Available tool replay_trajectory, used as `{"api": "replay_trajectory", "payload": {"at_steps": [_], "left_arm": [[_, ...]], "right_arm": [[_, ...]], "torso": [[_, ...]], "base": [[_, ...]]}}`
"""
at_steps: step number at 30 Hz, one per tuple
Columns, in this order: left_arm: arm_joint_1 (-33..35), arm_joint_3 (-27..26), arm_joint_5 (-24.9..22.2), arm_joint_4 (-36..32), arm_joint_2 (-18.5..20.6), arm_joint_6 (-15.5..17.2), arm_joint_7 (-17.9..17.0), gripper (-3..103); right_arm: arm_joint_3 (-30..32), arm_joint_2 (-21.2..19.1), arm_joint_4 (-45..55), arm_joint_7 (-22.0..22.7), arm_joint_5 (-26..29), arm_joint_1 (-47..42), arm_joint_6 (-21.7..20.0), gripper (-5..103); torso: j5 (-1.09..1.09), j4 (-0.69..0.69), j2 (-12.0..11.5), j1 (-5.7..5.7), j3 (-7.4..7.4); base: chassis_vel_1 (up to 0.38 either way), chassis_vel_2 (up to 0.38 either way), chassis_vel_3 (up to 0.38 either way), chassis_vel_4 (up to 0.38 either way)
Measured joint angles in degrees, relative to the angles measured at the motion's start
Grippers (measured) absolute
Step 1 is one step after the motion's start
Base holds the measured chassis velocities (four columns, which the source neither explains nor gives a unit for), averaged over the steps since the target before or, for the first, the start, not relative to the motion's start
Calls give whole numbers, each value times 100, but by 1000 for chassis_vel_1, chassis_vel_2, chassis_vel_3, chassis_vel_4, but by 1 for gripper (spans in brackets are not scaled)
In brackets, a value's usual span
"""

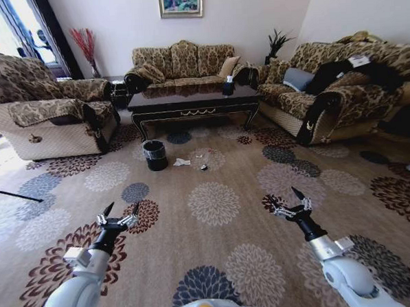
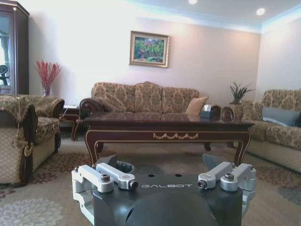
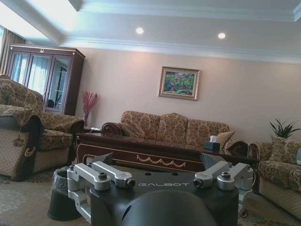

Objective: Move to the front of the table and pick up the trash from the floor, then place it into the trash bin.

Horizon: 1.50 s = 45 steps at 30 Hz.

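While both pincers, left (image 1: 118, 216) and right (image 1: 291, 203), hang apart, it should drive straight, stopping before the trash (image 1: 182, 161) beside the bin (image 1: 155, 155).

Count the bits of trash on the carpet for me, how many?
3 that I can make out: a white tissue beside the trash bin, a clear bottle and a small dark object. Smaller scraps may be hidden.

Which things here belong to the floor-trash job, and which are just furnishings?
Job: trash bin; white tissue, bottle and small dark object on the floor; table; left gripper and right gripper, both open, empty.

Bystanders: sofas, painting, tissue box, potted plant.
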Motion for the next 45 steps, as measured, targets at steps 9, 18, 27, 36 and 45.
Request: {"api": "replay_trajectory", "payload": {"at_steps": [9, 18, 27, 36, 45], "left_arm": [[-100, -281, -346, -509, 4, 216, -26, 100], [-147, -268, -326, -553, -5, 255, -27, 100], [-154, -215, -244, -492, -22, 256, -26, 100], [-69, 158, 156, -200, -257, 164, -20, 100], [-75, 149, 209, -150, -246, 174, -46, 100]], "right_arm": [[-23, -52, -12, 5, -14, 73, 0, 100], [-57, -34, -84, 2, -35, 98, 35, 100], [-112, 2, -102, 3, -41, 154, 40, 100], [-134, 38, -82, 162, -42, 188, -39, 100], [357, -5, 687, 991, -5, -186, -1119, 100]], "torso": [[0, 0, -218, -76, -140], [-1, 0, -418, -136, -280], [0, 0, -608, -198, -408], [0, 0, -817, -267, -546], [-1, -2, -1034, -318, -715]], "base": [[0, 0, 0, 0], [0, 0, 0, 0], [0, 0, 0, 0], [0, 0, 0, 0], [0, 0, 0, 0]]}}
